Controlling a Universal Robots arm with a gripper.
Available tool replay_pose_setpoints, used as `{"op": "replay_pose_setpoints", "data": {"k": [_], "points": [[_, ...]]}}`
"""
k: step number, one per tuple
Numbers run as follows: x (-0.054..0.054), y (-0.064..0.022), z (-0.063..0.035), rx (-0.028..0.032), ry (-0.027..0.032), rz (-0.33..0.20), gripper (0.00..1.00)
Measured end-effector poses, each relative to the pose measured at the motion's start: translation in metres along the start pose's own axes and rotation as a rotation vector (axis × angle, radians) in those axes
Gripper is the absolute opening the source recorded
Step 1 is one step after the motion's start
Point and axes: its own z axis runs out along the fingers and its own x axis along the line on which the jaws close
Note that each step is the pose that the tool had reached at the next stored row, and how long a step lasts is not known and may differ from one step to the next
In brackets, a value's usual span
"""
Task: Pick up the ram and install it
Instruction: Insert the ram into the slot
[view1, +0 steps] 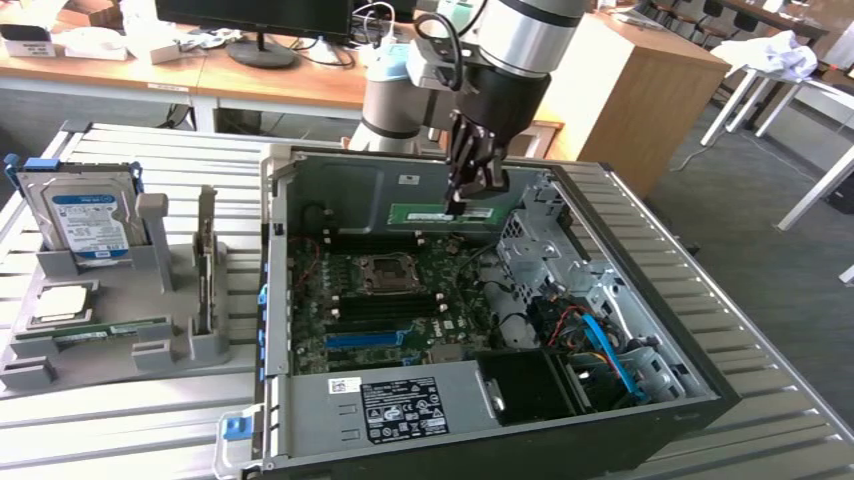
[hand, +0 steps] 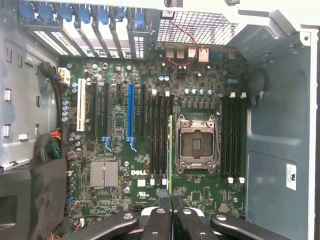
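Observation:
My gripper (view1: 462, 203) hangs inside the open computer case (view1: 587, 330), shut on the ram (view1: 420, 214). This long thin green board is held level above the motherboard (view1: 347, 345), near the case's far wall. In the wrist view the ram (hand: 170, 150) appears edge-on as a thin green line running out from between my black fingers (hand: 156, 216). It lies over the black memory slots (hand: 159, 140) beside the CPU socket (hand: 196, 145), and I cannot tell whether it touches them.
A grey rack (view1: 34, 365) at the exterior view's left holds a silver hard drive (view1: 87, 220), an upright dark card (view1: 204, 265), a processor (view1: 60, 303) and another green stick (view1: 114, 331). Cables (view1: 594, 340) and drive bays fill the case's right side.

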Motion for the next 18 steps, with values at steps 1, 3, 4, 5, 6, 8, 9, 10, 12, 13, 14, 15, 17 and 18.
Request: {"op": "replay_pose_setpoints", "data": {"k": [1, 3, 4, 5, 6, 8, 9, 10, 12, 13, 14, 15, 17, 18], "points": [[0.0, 0.001, 0.0002, 0.0, 0.0, 0.0, 0.12], [0.0, 0.0035, 0.0006, -0.0001, 0.0, 0.0, 0.12], [0.0, 0.005, 0.0009, 0.0, 0.0, 0.0, 0.12], [0.0, 0.0064, 0.0011, 0.0, 0.0, 0.0, 0.12], [0.0, 0.0078, 0.0013, -0.0001, 0.0, 0.0, 0.12], [0.0, 0.0099, 0.0016, 0.0, 0.0, 0.0, 0.12], [0.0, 0.0108, 0.0017, -0.0001, 0.0, 0.0, 0.12], [0.0, 0.0117, 0.0018, 0.0, 0.0, 0.0, 0.12], [0.0, 0.0138, 0.002, 0.0, 0.0, 0.0, 0.12], [0.0, 0.0144, 0.002, 0.0, 0.0001, 0.0, 0.12], [0.0, 0.0144, 0.0021, 0.0, 0.0, 0.0, 0.12], [0.0, 0.0144, 0.0021, 0.0, 0.0, 0.0, 0.12], [0.001, 0.014, 0.0154, -0.0001, 0.0, 0.0, 0.12], [0.001, 0.014, 0.0156, -0.0001, 0.0, 0.0, 0.12]]}}
